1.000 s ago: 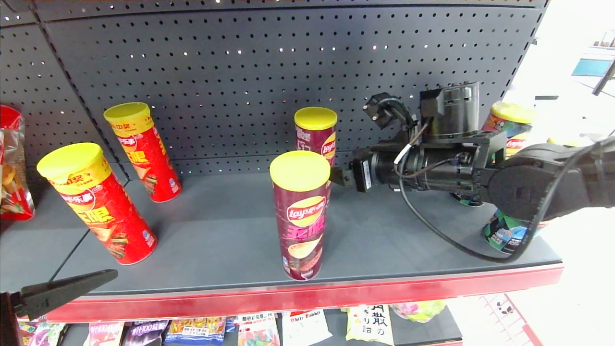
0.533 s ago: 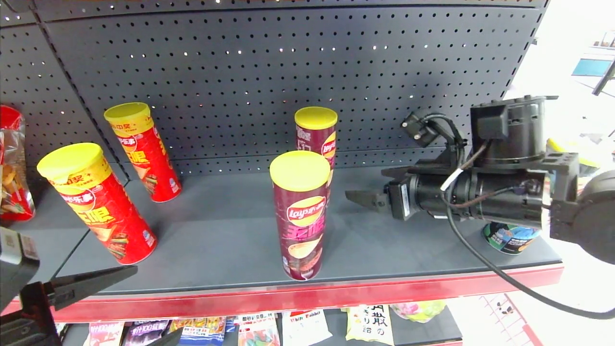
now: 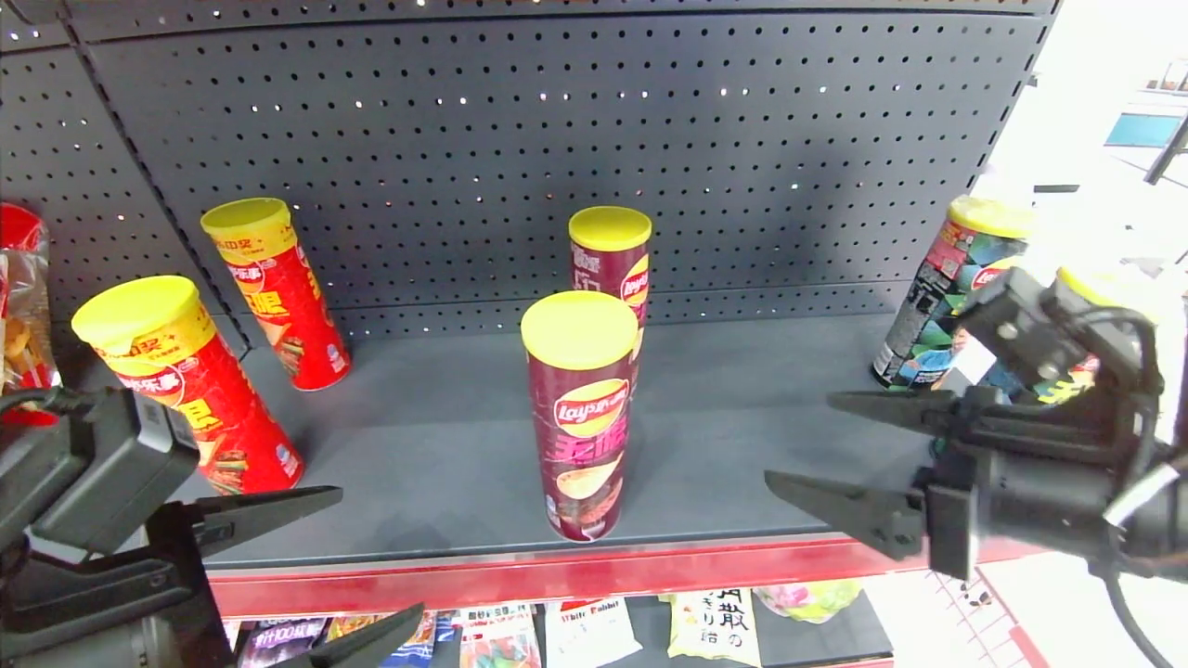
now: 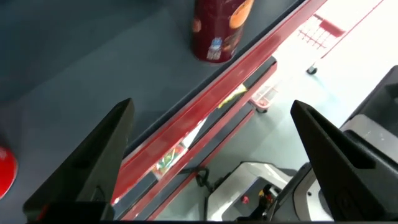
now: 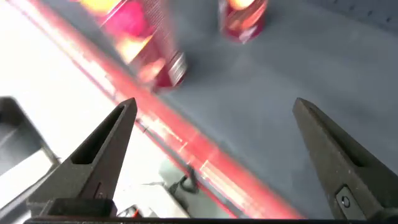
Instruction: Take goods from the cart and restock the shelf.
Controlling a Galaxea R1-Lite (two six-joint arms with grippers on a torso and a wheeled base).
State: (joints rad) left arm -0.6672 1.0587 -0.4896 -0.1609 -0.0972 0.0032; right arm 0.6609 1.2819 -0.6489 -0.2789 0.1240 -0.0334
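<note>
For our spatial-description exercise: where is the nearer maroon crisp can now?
In the head view, the nearer maroon can stands upright mid-shelf by the red front edge, directly in front of the rear maroon can.

Right tool (image 3: 800,438) matte black, tapered pointed fingers (image 3: 854,510); screws (image 3: 999,330) on wrist block (image 3: 1021,343).

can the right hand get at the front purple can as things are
Probably yes. The right hand is open at the front edge of the shelf, to the right of the front purple can, and nothing stands between them. The rear purple can is behind, out of the way.
</note>
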